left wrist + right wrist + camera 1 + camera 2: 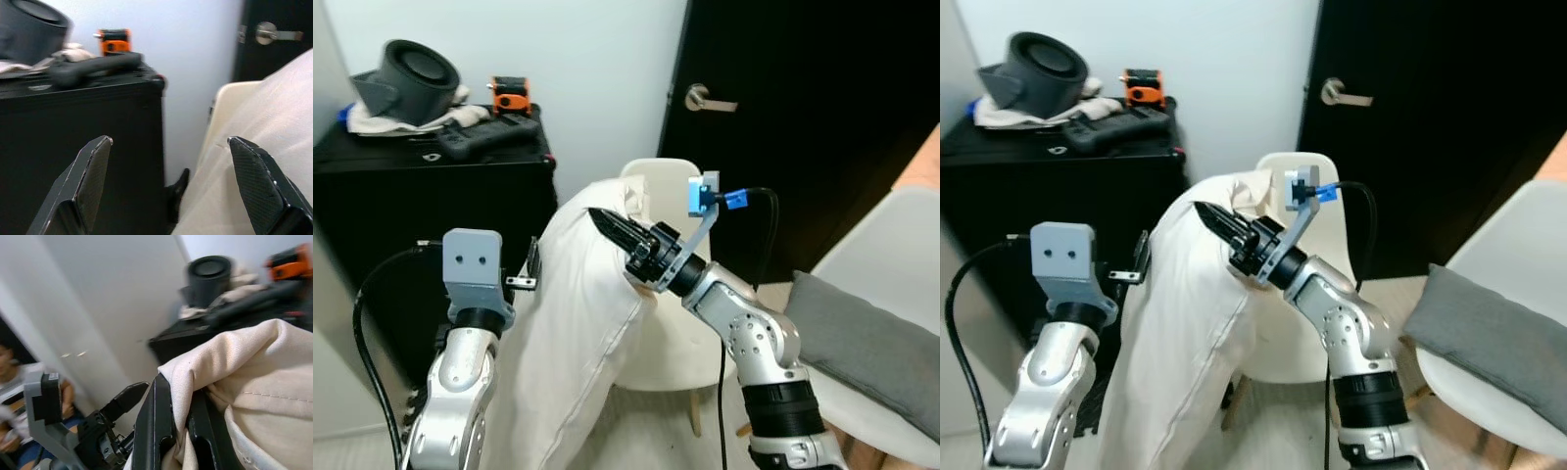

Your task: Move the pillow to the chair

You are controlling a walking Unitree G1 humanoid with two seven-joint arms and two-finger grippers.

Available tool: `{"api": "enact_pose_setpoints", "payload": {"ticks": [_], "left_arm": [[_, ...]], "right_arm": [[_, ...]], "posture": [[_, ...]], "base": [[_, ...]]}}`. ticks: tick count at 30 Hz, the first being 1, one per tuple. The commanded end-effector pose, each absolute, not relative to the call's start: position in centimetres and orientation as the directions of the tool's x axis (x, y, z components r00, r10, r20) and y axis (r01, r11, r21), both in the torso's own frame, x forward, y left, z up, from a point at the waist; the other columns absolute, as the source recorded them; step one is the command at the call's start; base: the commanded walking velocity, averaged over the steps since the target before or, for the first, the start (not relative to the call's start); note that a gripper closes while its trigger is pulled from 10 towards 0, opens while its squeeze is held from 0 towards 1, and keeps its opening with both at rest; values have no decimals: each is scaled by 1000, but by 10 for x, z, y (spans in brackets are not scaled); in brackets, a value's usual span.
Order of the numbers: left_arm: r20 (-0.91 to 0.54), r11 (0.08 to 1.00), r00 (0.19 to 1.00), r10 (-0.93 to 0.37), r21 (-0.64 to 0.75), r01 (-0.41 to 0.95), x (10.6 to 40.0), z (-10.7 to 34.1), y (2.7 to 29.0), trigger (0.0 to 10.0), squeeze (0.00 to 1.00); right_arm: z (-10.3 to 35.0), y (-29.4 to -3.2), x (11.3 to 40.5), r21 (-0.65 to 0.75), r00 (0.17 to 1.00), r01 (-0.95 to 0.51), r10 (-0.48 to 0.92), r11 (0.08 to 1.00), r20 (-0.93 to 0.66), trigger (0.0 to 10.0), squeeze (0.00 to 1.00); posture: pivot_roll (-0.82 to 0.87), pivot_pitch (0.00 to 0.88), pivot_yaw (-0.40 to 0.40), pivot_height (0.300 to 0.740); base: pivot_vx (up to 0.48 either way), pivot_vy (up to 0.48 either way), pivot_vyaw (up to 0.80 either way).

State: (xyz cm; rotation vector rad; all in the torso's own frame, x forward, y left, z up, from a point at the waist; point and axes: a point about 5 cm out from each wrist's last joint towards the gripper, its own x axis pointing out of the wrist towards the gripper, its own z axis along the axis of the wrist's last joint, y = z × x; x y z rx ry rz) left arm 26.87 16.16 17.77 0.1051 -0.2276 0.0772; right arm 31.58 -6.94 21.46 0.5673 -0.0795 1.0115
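The right gripper's (607, 223) two black fingers (155, 426) are pinched tight on a fold of fabric at the top of the pillow (573, 323), while the left gripper (181, 186) has its fingers (93, 181) spread wide, with nothing between them, just beside the pillow's left flank.

Nearest the camera, the two silver arms frame the cream pillow, which hangs tall and slack from the right gripper's pinch, its lower end drooping out of sight below. It bulges and creases freely, so I judge it light, soft and floppy: it will sag and swing from a single hold, and a thin pinch of cloth could slip. A steadier hold would be a second grasp by the left gripper on a gathered fold along the side seam, not on the smooth face.

Just behind the pillow stands the white chair (661, 186), its backrest showing above the pillow's top and its seat only partly hidden. To the right lies a grey cushion (862, 338) on a pale seat. To the left is a black cabinet (431, 206) whose surface carries a dark round object (416, 73), an orange device (510, 95) and some cloth. Farthest back are the pale wall and a dark door (803, 117) with a metal handle (708, 99).
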Motion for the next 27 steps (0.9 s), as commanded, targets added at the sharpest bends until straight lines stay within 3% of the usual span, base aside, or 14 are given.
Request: {"api": "enact_pose_setpoints", "payload": {"ticks": [1, 13, 16, 20, 24, 26, 27], "left_arm": [[243, 992, 969, 47, 105, -74, 269, 181, 158, 10000, 0], [248, 991, 968, 47, 110, -77, 270, 182, 158, 10000, 0], [255, 991, 966, 48, 112, -79, 270, 184, 158, 10000, 0], [257, 991, 965, 46, 113, -78, 271, 185, 157, 10000, 0], [258, 991, 965, 44, 115, -75, 270, 184, 156, 10000, 0], [256, 992, 966, 40, 104, -69, 270, 184, 155, 10000, 0], [256, 992, 966, 40, 104, -69, 270, 184, 155, 10000, 0]], "right_arm": [[236, -78, 319, 349, 541, -837, 733, 421, 413, 10000, 0], [242, -76, 314, 329, 492, -868, 739, 373, 459, 10000, 0], [252, -75, 307, 319, 429, -899, 743, 299, 513, 10000, 0], [255, -75, 307, 320, 422, -903, 744, 288, 519, 10000, 0], [247, -76, 319, 352, 530, -845, 720, 402, 448, 10000, 0], [238, -80, 330, 363, 617, -784, 693, 503, 373, 10000, 0], [238, -80, 330, 363, 617, -784, 693, 503, 373, 10000, 0]], "posture": [[22, 0, -88, 740], [22, 0, -88, 740], [22, 0, -87, 740], [20, 0, -86, 740], [19, 0, -87, 740], [25, 0, -92, 740], [25, 0, -92, 740]], "base": [[446, 0, 0], [446, 0, 0], [445, 0, 769], [442, 0, 764], [443, 0, 0], [201, 0, 0], [0, 0, 0]]}}
